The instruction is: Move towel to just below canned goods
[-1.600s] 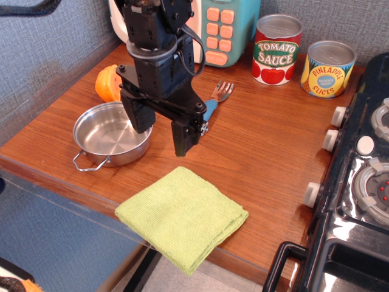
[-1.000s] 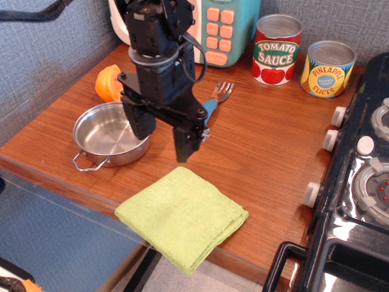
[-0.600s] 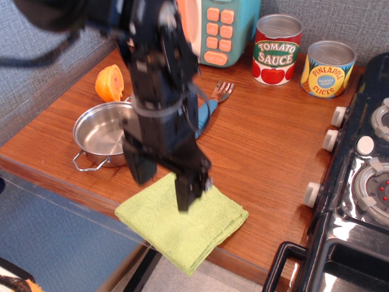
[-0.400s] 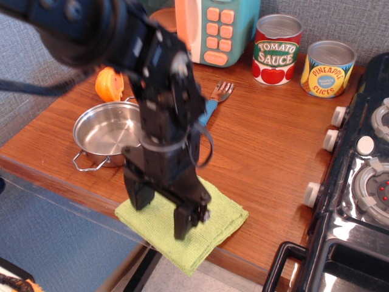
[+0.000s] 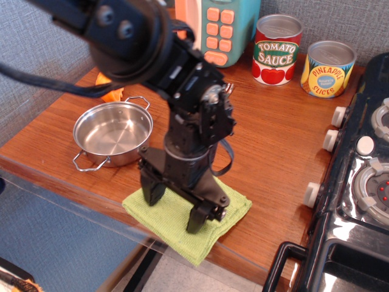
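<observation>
My gripper presses down on the lime-green towel at the near edge of the wooden counter, jaws spread wide with one finger planted toward the cloth's left side and the other near its middle. The towel lies directly beneath me, one corner hanging past the counter's front lip. From this angle I cannot say for certain whether the fingertips are touching the fabric or sit just above it. The tomato sauce can and the pineapple slices can stand side by side at the far right against the wall, well apart from the towel, so the carry I judge ahead runs away and rightward. A steel pan sits to my left.
</observation>
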